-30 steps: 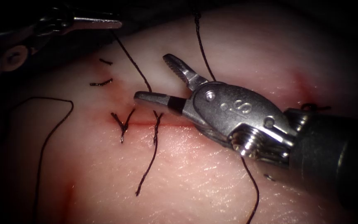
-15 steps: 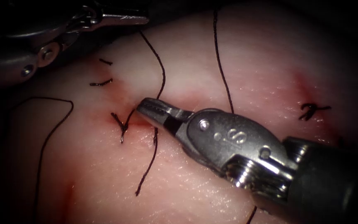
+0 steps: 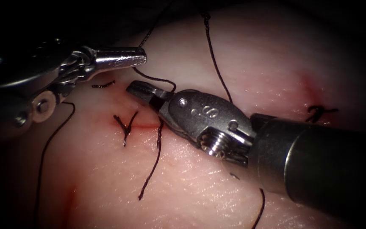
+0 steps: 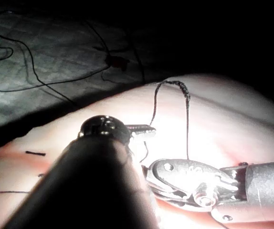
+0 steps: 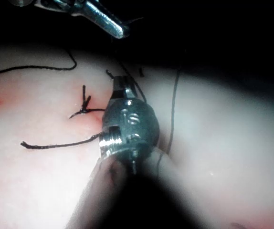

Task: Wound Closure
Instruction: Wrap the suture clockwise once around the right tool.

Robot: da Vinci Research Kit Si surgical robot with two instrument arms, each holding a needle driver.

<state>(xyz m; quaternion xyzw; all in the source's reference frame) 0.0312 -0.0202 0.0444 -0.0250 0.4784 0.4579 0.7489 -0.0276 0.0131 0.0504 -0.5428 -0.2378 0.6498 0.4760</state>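
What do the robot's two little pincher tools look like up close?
The right tool is shiny silver metal with a rounded head stamped with small markings like "S", a black band behind its short jaws, a threaded screw at the wrist and a thick dark grey shaft. The left tool is silver too, with smooth tapered jaws, round rivets and a dark shaft.

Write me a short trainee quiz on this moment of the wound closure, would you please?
1. True or false: the right tool has its jaws wide open.
2. Which jaws grip the thread? A: the left tool only. B: the right tool only. C: both.
3. Fill in: the knotted stitch lies across the ____ in the tissue.

Key: 1 false, they are shut. 2 A. 3 cut.
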